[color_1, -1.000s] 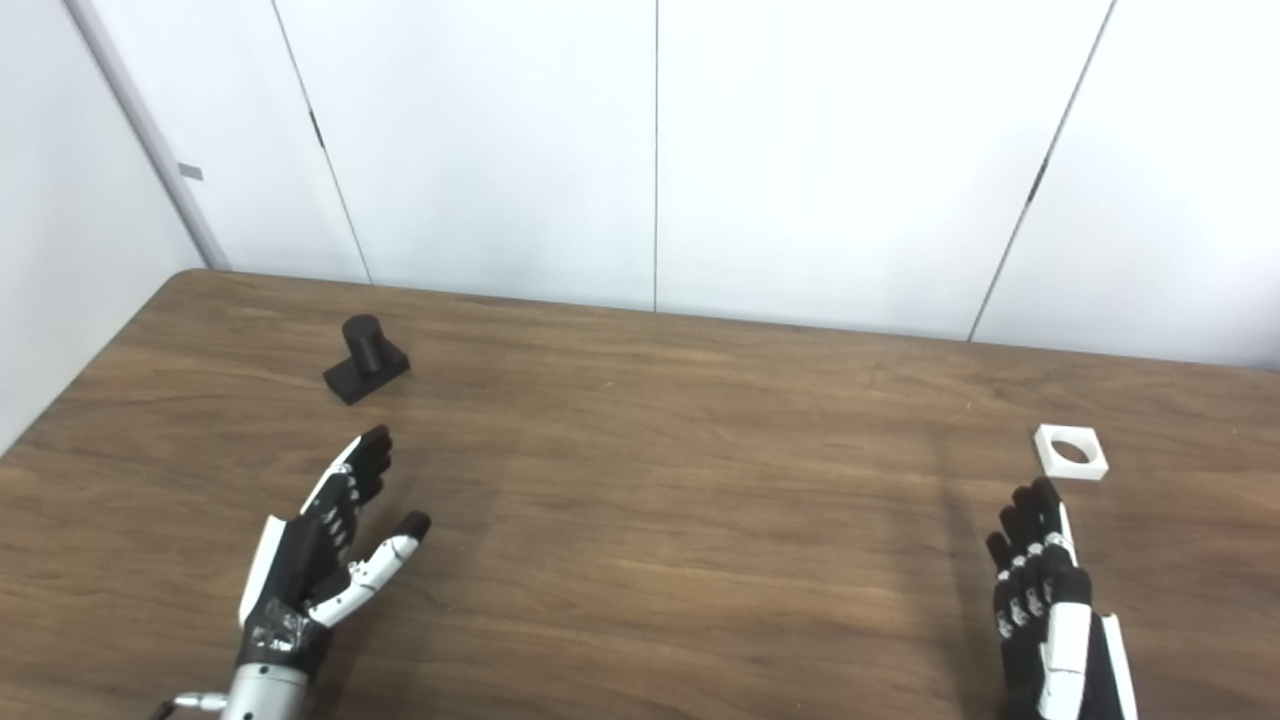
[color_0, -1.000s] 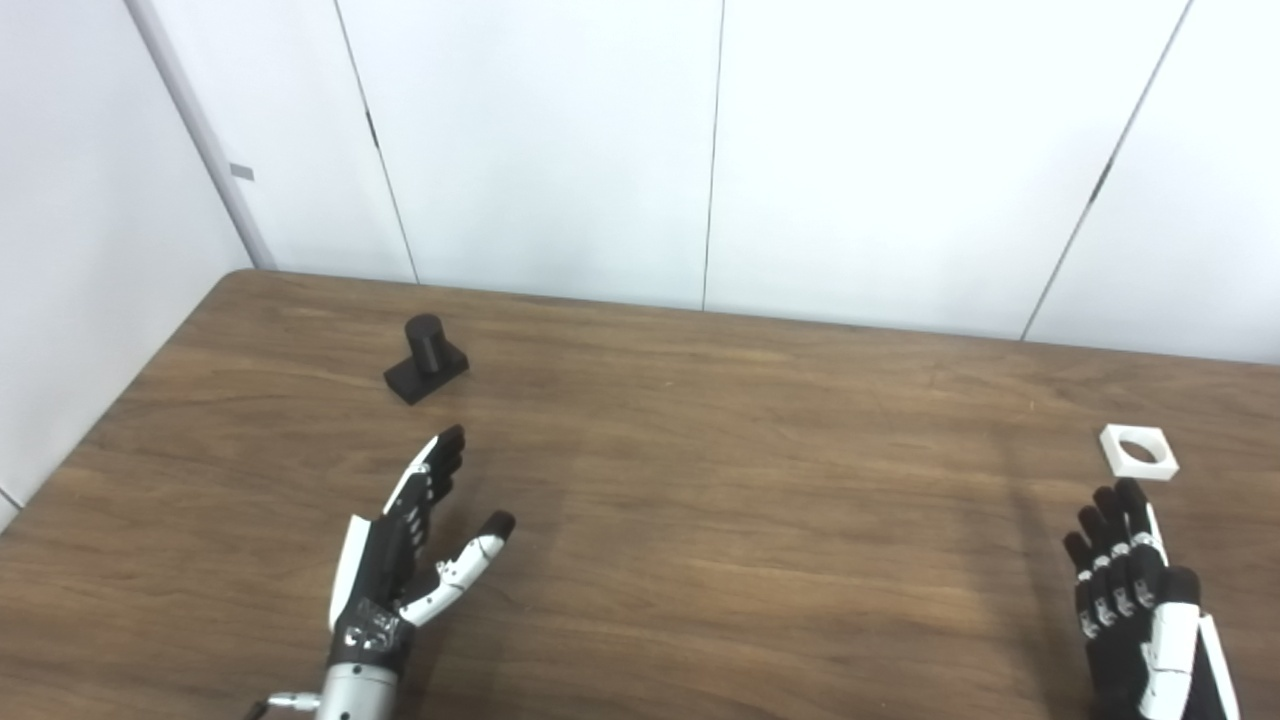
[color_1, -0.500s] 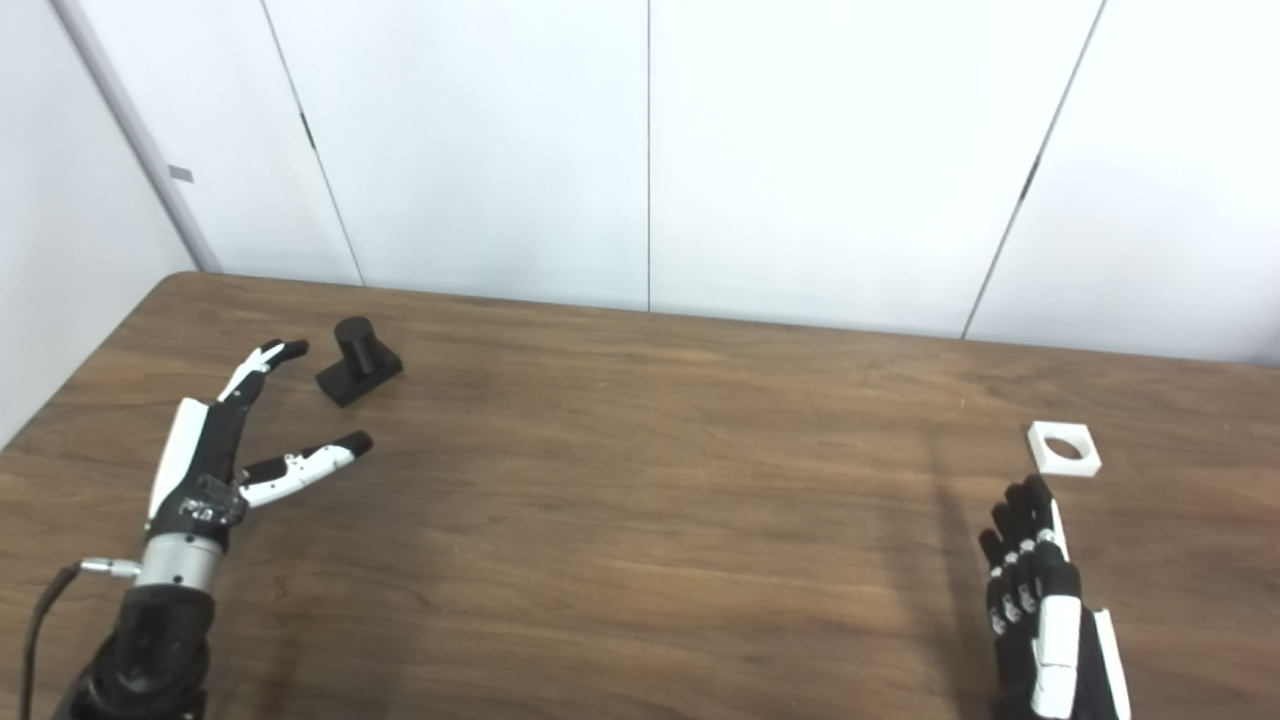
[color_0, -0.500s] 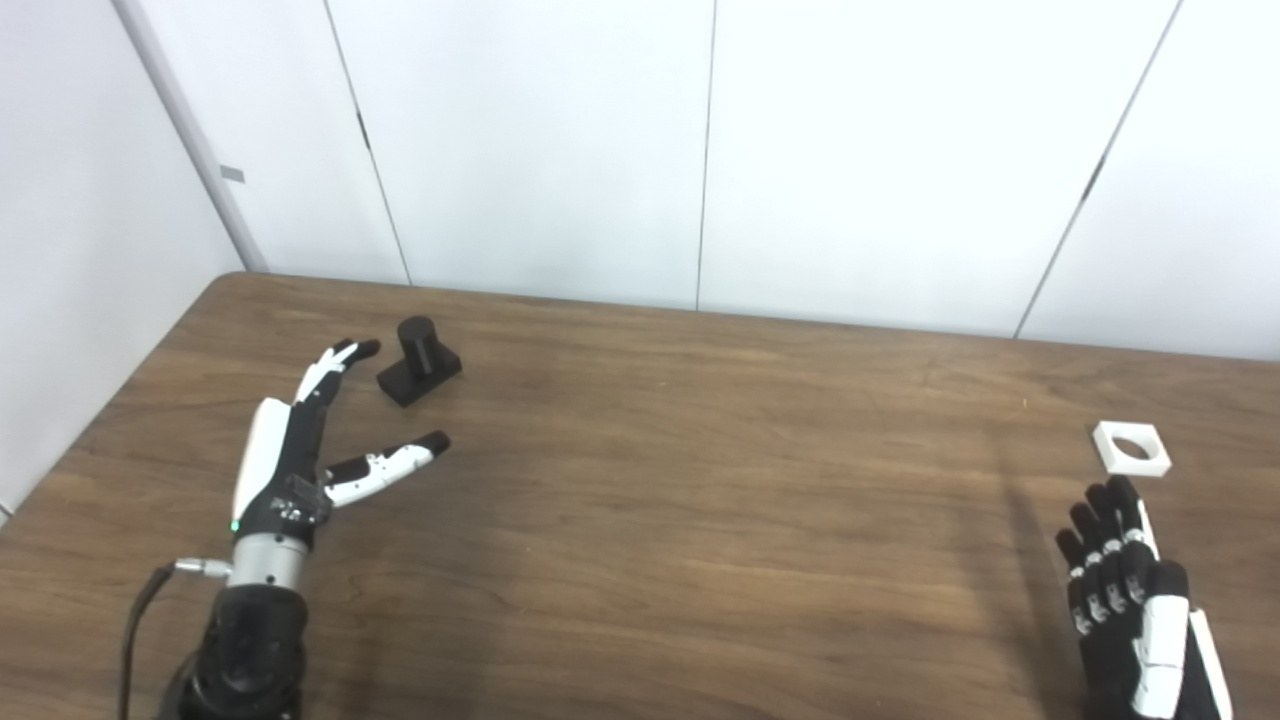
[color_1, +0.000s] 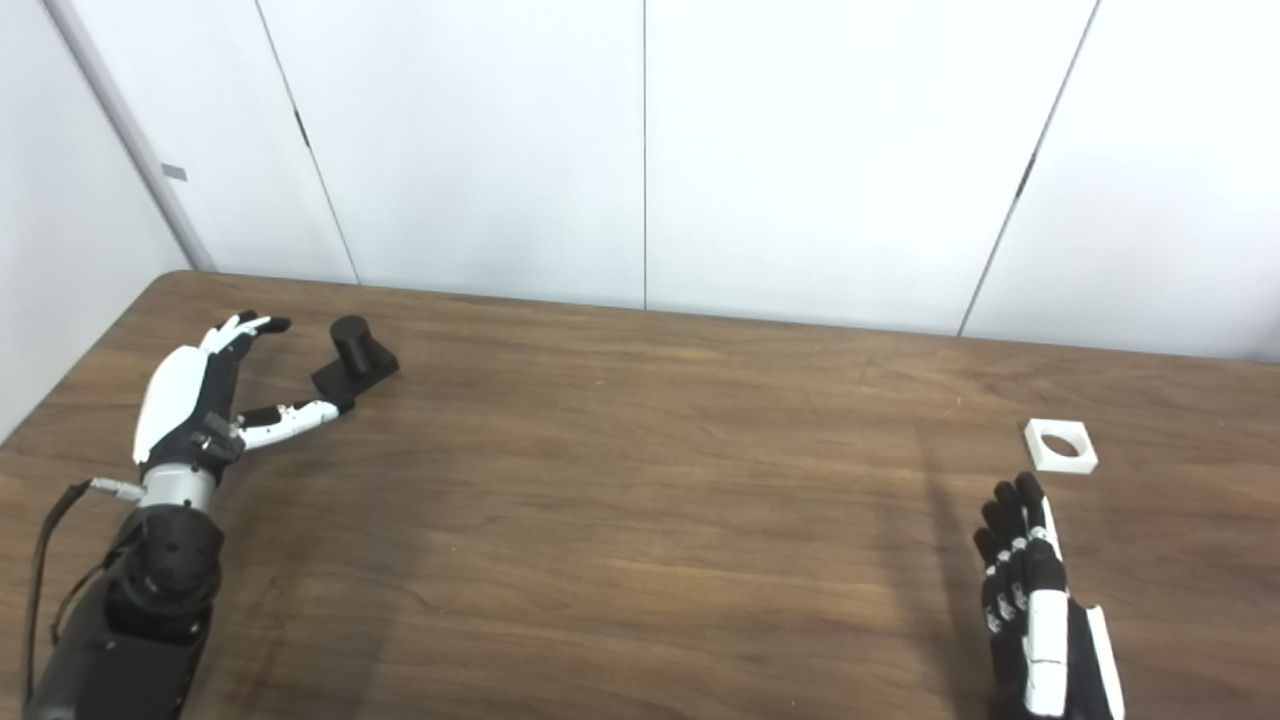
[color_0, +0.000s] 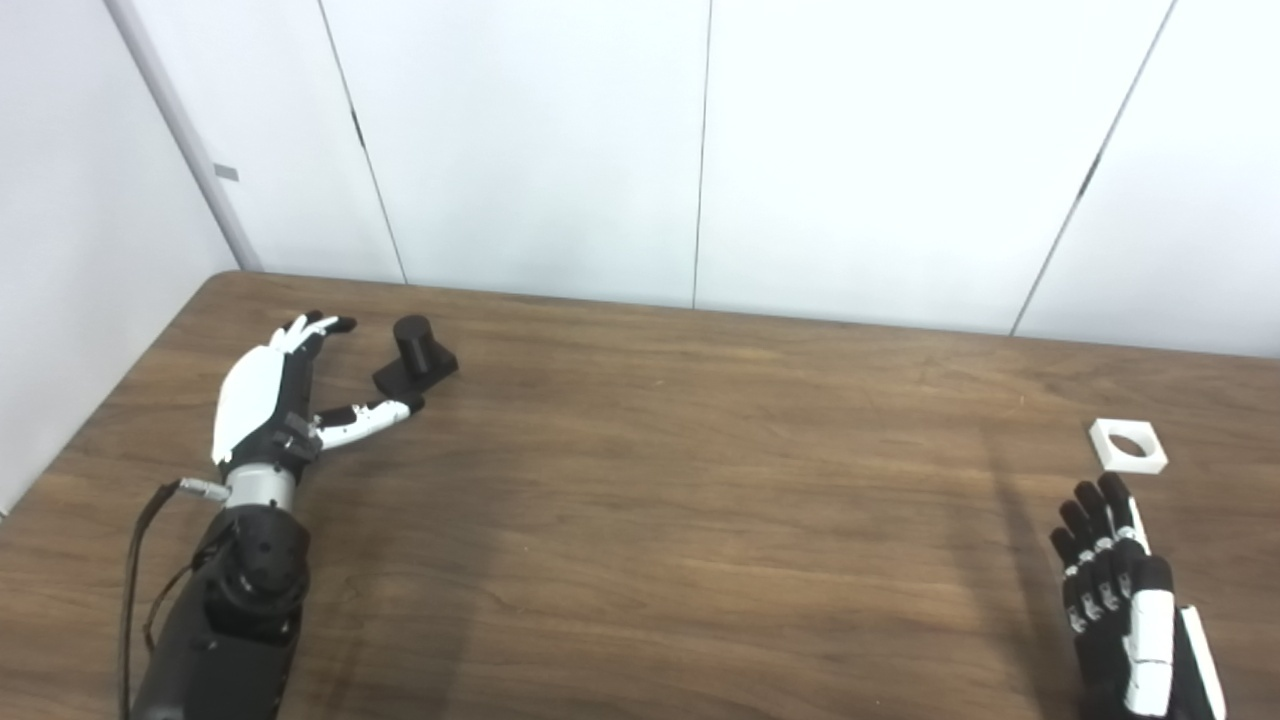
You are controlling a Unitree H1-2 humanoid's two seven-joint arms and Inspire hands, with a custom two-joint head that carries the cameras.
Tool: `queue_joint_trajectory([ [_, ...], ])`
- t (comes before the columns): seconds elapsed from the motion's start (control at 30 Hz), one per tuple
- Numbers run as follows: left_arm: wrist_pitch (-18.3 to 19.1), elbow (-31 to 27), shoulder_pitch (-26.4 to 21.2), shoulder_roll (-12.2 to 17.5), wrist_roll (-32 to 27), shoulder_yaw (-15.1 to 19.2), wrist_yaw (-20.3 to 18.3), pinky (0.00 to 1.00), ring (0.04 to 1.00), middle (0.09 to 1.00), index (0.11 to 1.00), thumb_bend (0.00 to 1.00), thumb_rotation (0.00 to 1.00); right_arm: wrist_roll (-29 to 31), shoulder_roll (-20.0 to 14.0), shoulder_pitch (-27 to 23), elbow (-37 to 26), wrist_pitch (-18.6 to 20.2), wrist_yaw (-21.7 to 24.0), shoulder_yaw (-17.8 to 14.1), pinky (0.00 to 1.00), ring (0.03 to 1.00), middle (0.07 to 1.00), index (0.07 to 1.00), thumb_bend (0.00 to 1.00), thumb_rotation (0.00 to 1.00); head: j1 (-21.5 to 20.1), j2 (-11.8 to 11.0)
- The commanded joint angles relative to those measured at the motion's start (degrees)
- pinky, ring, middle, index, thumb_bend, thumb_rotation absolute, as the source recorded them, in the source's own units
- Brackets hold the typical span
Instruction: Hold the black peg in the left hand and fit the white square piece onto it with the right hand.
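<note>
Left robot hand [color_0: 268, 395] nearer black peg [color_0: 415, 352]

A black peg [color_0: 415, 352] stands on the far left of a wooden tabletop [color_0: 660, 470]. It is a short upright cylinder rising from a flat, oblong black base, turned at an angle to the tabletop's edge. Well apart from it, near the right edge, a white square piece [color_0: 1128, 446] lies flat, thin, with a large round hole through its middle showing the wood beneath.
</note>
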Motion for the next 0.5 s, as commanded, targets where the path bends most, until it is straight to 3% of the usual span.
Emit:
queue_joint_trajectory([
  [0.0,0.41,0.79,-3.23,2.06,1.67,-0.67,1.73,1.00,0.992,0.961,0.846,0.91,0.37,0.07,-0.04,3.66,2.78,-0.97,0.14,-0.02,1.00,0.990,0.983,0.985,0.55,0.94,0.04,0.07],
  [0.13,1.81,3.92,-5.43,2.50,1.87,-2.01,1.52,1.00,0.984,0.958,0.846,0.93,0.38,-0.24,-0.13,3.67,2.88,-1.04,0.22,0.15,1.00,0.993,0.990,0.997,0.56,0.95,-0.05,0.12],
  [0.33,7.94,7.86,-9.11,2.40,2.44,-4.61,0.34,1.00,0.986,0.958,0.844,0.92,0.38,-0.24,-0.14,3.68,3.05,-1.39,0.30,0.20,1.00,0.991,0.990,1.000,0.56,0.96,-0.15,0.22],
  [0.47,9.06,10.52,-10.71,2.56,1.53,-5.82,0.40,1.00,0.987,0.957,0.837,0.91,0.39,-0.43,-0.06,3.63,3.20,-1.54,0.17,0.19,1.00,0.983,0.984,0.994,0.56,0.96,-0.16,0.25],
])
